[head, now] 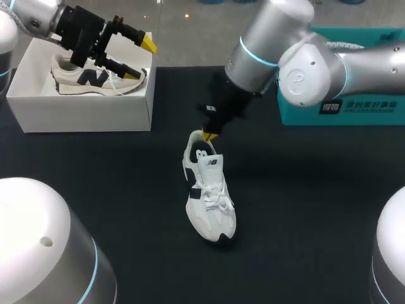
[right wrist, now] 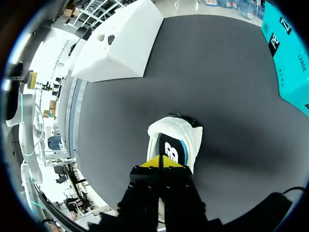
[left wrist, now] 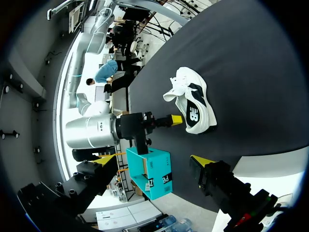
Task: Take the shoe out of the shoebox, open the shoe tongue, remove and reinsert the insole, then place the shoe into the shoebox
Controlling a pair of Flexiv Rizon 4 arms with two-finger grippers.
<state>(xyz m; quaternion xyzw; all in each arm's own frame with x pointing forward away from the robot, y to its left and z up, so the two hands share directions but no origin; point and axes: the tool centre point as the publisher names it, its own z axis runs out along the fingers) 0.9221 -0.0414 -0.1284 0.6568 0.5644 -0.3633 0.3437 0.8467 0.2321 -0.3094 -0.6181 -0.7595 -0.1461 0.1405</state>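
A white shoe with dark trim point(head: 209, 196) stands upright on the black table, toe toward the front edge. My right gripper point(head: 211, 135) is at its heel opening with its yellow tips pressed together, shut. From the right wrist, the gripper point(right wrist: 163, 163) sits right over the heel of the shoe point(right wrist: 176, 137); whether it pinches anything thin is hidden. The white shoebox point(head: 38, 107) at the back left holds a second shoe point(head: 95, 79). Above that box my left gripper point(head: 140, 59) hangs open and empty. The left wrist view looks past the left gripper point(left wrist: 154, 159) to the shoe point(left wrist: 193, 101) and the right gripper point(left wrist: 176, 119).
A teal box point(head: 342, 104) stands at the back right behind my right arm, also seen as the teal box point(right wrist: 289, 53) and teal box point(left wrist: 149, 171). The white shoebox point(right wrist: 120, 48) lies to the left of the right gripper, across the table.
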